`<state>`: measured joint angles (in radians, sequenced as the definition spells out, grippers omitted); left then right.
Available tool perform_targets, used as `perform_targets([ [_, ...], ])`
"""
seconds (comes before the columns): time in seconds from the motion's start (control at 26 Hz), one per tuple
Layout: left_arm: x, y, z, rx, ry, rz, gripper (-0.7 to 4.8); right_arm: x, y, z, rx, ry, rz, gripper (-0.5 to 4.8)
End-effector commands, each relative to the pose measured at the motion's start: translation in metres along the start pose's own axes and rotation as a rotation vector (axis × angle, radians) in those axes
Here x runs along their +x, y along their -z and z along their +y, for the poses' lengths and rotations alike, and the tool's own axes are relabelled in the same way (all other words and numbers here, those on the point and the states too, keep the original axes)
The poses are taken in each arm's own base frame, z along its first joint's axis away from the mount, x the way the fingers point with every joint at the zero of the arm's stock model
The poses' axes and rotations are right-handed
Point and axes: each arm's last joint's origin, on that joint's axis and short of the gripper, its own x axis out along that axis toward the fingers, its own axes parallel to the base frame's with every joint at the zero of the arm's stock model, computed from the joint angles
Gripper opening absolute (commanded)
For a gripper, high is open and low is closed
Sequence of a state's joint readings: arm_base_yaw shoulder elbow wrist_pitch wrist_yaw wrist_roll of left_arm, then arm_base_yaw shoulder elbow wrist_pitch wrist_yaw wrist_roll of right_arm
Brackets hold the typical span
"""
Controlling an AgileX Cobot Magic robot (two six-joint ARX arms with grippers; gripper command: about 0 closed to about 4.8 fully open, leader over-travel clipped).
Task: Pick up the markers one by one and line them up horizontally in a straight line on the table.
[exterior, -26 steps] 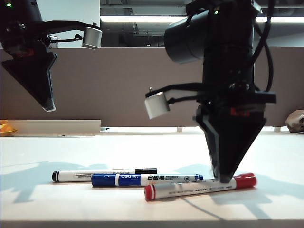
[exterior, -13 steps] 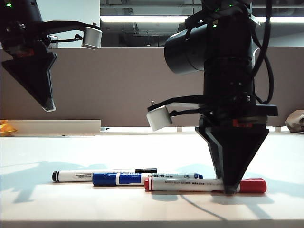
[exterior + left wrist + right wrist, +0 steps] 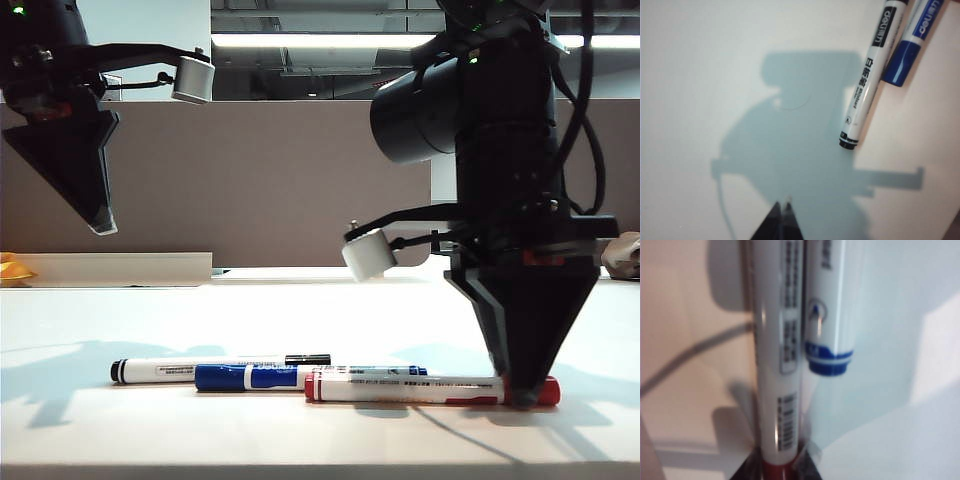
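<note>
Red marker (image 3: 405, 387): lies level along the table (image 3: 300, 440), lower right; right gripper (image 3: 522, 392) is around its capped end. Left gripper (image 3: 100, 225): closed, empty, upper left.

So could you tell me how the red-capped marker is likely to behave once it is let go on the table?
The red-capped marker is a smooth round barrel, so it may roll. It looks rigid and probably light. The right end effector is around its cap, off-centre, so it could pivot against the blue marker.

Black arms, tapered black right gripper (image 3: 522, 392), white wrist-camera blocks, black cables.
</note>
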<state>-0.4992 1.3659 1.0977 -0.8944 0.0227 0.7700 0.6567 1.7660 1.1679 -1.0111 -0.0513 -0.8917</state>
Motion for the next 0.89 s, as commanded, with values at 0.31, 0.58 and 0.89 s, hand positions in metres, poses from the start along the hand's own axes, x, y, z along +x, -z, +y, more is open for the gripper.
perform_targets([
  [0.31, -0.003, -0.001, 0.001, -0.022, -0.003, -0.013, -0.06, 0.003, 0.002, 0.002, -0.002, -0.018, 0.023, 1.04],
  [0.58, -0.003, -0.001, 0.001, -0.023, -0.003, -0.013, -0.06, 0.003, -0.006, 0.008, -0.033, -0.031, 0.005, 1.08],
  [0.89, -0.003, -0.001, 0.001, -0.023, -0.006, -0.017, -0.06, 0.004, -0.017, 0.016, -0.075, -0.034, -0.017, 1.29],
])
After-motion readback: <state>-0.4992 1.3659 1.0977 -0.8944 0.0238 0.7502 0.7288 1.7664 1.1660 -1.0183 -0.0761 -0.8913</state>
